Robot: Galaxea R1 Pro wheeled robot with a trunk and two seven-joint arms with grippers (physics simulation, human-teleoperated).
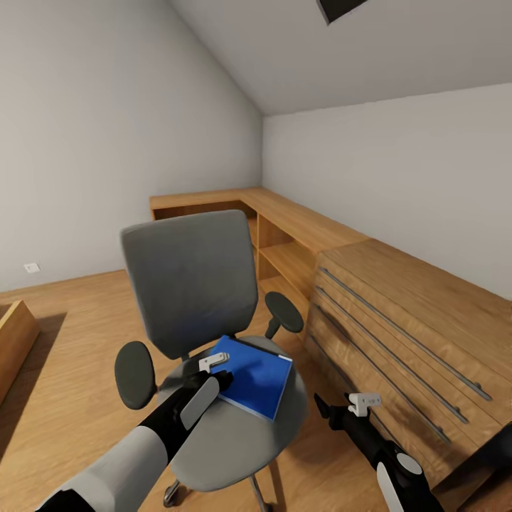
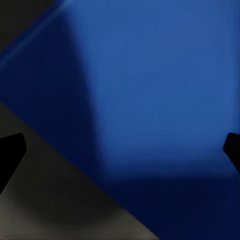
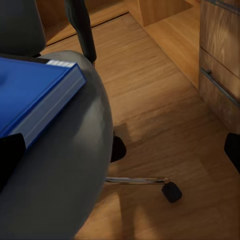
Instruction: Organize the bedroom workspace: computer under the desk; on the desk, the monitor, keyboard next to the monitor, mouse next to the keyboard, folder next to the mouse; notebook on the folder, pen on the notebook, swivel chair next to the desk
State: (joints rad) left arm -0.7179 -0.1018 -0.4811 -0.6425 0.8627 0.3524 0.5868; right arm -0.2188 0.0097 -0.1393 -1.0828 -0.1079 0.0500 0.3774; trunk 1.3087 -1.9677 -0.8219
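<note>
Head view is showing the blue folder [image 1: 254, 375] lying flat on the seat of the grey swivel chair [image 1: 192, 284], which is standing on the wood floor beside a low wooden dresser [image 1: 412, 334]. The left gripper [image 1: 222, 375] is hovering right at the folder's near-left edge; in the left wrist view its fingertips [image 2: 11, 155] are sitting spread wide with the blue cover between them, gripping nothing. The right gripper [image 1: 321, 407] is hanging just off the seat's right side, fingers likewise parted and empty, between chair and dresser.
</note>
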